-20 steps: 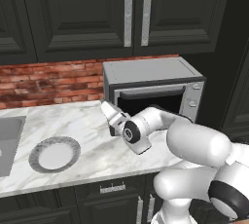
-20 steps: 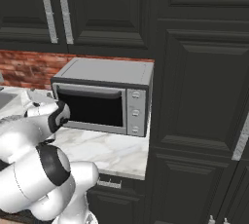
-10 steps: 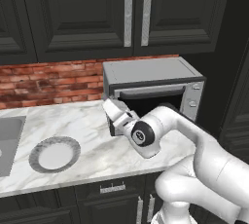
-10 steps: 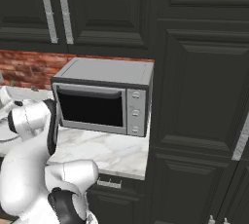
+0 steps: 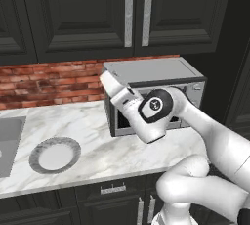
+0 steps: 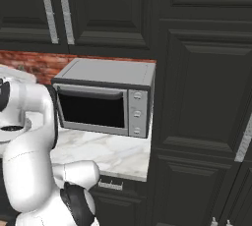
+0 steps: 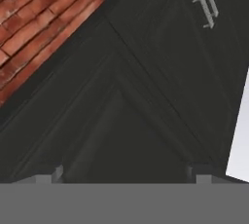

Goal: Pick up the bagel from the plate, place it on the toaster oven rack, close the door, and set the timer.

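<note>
The plate point(image 5: 54, 154) lies on the marble counter at front left, and its white centre is bare. The bagel is out of view. The toaster oven point(image 6: 109, 97) stands against the brick wall. Its door point(image 6: 92, 109) is upright and shut, with the bar handle along the top. The dark glass hides the toaster oven rack. Three knobs point(image 6: 138, 113) run down the oven's right panel. My gripper point(image 5: 108, 78) is raised in front of the oven's upper left corner, pointing up and left. In the hand view, my gripper point(image 7: 125, 174) is open with nothing between its fingertips point(image 7: 56, 173), facing dark cabinet doors.
A sink point(image 5: 7, 141) is set into the counter at far left. Dark upper cabinets with silver handles point(image 5: 136, 13) hang above the oven. A tall dark cabinet point(image 6: 202, 97) stands right of the oven. My forearm point(image 5: 156, 114) covers much of the oven's front in the left base view.
The hand has risen from just above the counter to the height of the oven's top and now tilts upward. The elbow swung away from the oven. The gripper stayed open.
</note>
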